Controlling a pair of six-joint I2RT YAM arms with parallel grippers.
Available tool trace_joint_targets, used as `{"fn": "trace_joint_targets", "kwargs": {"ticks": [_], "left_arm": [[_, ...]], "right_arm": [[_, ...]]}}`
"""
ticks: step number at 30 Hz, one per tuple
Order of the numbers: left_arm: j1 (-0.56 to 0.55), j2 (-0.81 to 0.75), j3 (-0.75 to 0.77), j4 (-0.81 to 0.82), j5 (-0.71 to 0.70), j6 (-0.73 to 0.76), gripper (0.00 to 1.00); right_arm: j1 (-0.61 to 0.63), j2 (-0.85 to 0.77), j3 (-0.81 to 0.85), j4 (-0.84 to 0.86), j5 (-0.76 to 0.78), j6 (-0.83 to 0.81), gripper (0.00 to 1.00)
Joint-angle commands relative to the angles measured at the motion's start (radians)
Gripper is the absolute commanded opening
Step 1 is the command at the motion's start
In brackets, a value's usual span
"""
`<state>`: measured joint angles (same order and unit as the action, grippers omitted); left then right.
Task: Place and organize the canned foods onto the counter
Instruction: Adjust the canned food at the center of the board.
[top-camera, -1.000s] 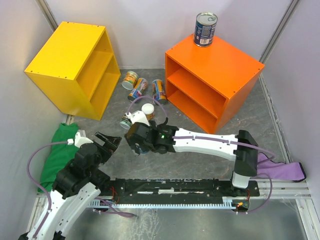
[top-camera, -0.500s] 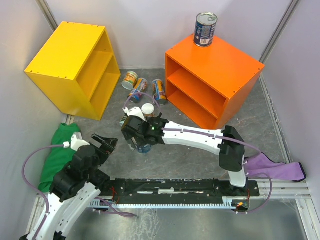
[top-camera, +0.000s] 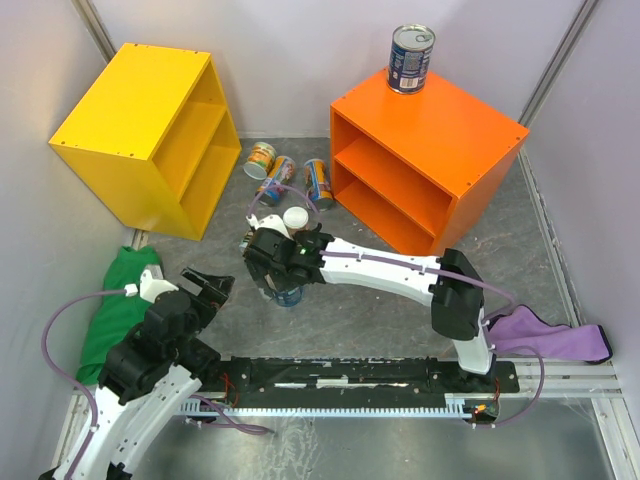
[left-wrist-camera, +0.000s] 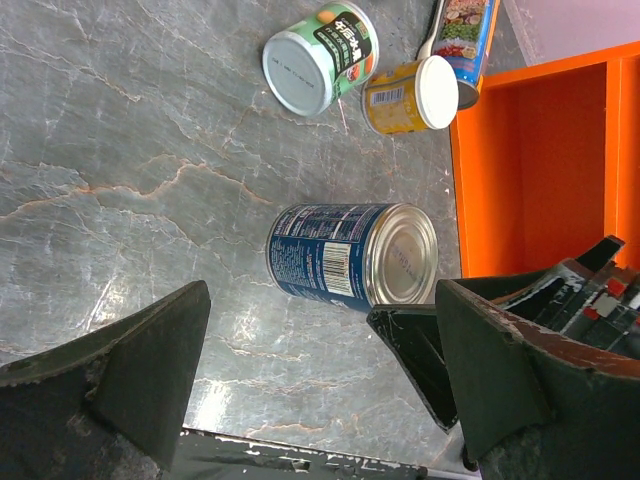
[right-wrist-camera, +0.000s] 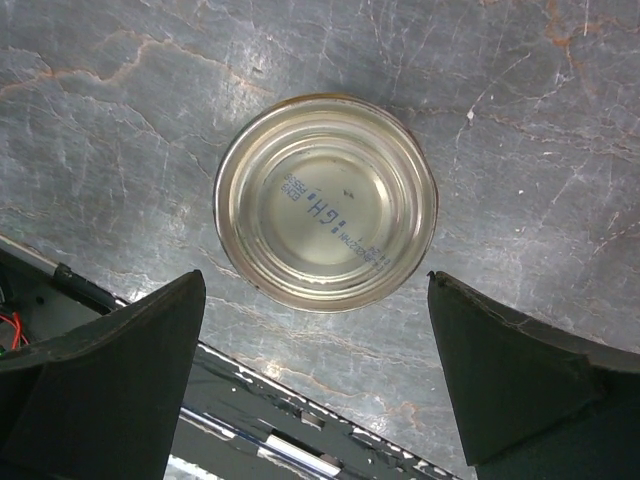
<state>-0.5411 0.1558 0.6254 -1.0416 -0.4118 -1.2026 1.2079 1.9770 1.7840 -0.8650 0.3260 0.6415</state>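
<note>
Right gripper (right-wrist-camera: 315, 290): jaws wide open, holding nothing, hanging straight over the wide blue-labelled silver-topped tin (right-wrist-camera: 326, 200). The tin stands upright on the grey marbled floor (right-wrist-camera: 520, 80), out from the open front of the bright orange box cabinet (top-camera: 450, 130), toward the arm bases. Left gripper (top-camera: 208, 281): also spread open and empty, further from the cabinet than the tin, pointed at it.

Step, as I read it: top-down pick of this tin.
- The tin sits a bit off-centre between the fingers in the wrist view. Centre on the lid before going down.
- The tin takes up much of the jaw span, so margin is thin. Go straight down, no tilt.
- Pads on the label wall below the rim, not on the lid edge. Close across the full width.
- A slim white-lidded can (top-camera: 295, 217) stands near, on the cabinet side. Lift vertically before moving across.
- Target, I'd guess: the cabinet top beside the second blue-labelled tin (top-camera: 411, 58) already standing at its far corner.

Writing:
- Lid carries an inked code. The big characters look like "GH"; the small lines are unreadable.
- Blue label shows a barcode and a white text panel. I can't make out a brand.
</note>
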Motion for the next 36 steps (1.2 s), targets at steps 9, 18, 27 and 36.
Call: {"fn": "trace_joint_targets", "kwargs": {"ticks": [9,18,27,36], "left_arm": [[-0.004,-0.006,0.001,0.036,-0.036,-0.050,1.00],[-0.005,0.005,0.000,0.037,-0.052,-0.049,1.00],[-0.007,0.012,0.001,0.045,-0.061,-0.052,1.00],[-0.007,0.036,-0.007,0.084,-0.048,-0.048,1.00]], "right_arm": [[-0.047,0.059,0.080,-0.006,-0.075,-0.029,0.99],[-0.088,0.142,0.170,-0.023,-0.125,-0.069,0.99],[-0.117,0.184,0.200,-0.052,-0.177,-0.086,0.75],[-0.147,0.104,0.210,0.155,-0.134,-0.163,0.52]]}}
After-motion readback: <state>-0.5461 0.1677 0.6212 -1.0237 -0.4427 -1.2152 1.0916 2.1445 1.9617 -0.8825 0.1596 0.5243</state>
